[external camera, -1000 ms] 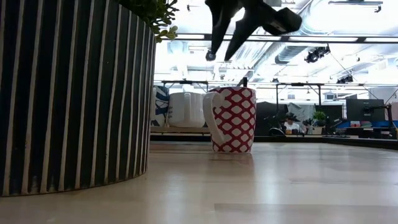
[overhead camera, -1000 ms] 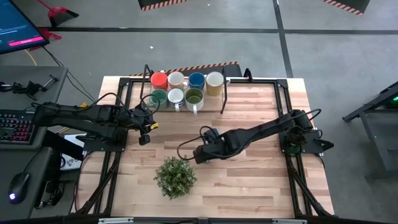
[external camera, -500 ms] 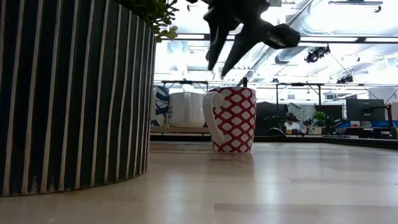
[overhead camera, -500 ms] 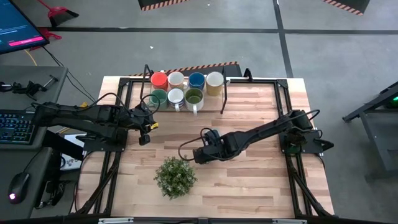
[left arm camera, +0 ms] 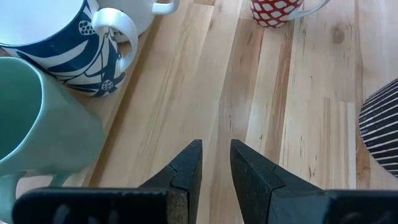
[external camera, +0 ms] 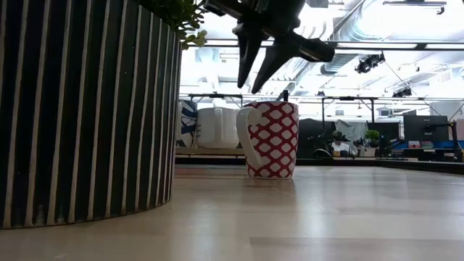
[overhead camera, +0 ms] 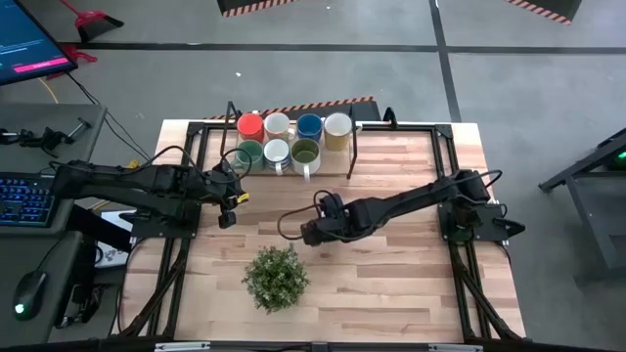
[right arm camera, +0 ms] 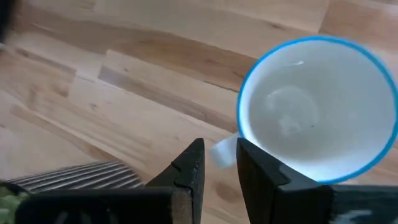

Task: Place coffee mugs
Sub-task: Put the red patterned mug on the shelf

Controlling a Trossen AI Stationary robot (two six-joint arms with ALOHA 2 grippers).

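Seven mugs [overhead camera: 290, 139] are lined up in two tidy rows at the back edge of the table [overhead camera: 391, 274], which I'd guess is the drop zone, while one red-and-white patterned mug [external camera: 269, 139] stands alone mid-table near the potted plant [overhead camera: 276, 277], so it looks like the straggler left to move. The right gripper [external camera: 259, 67] hangs just above that mug's rim with its fingers a narrow gap apart and nothing between them, not touching it as far as I can tell. The left gripper [left arm camera: 216, 163] waits by the rows near the teal mug [left arm camera: 37, 124], also slightly parted and empty.
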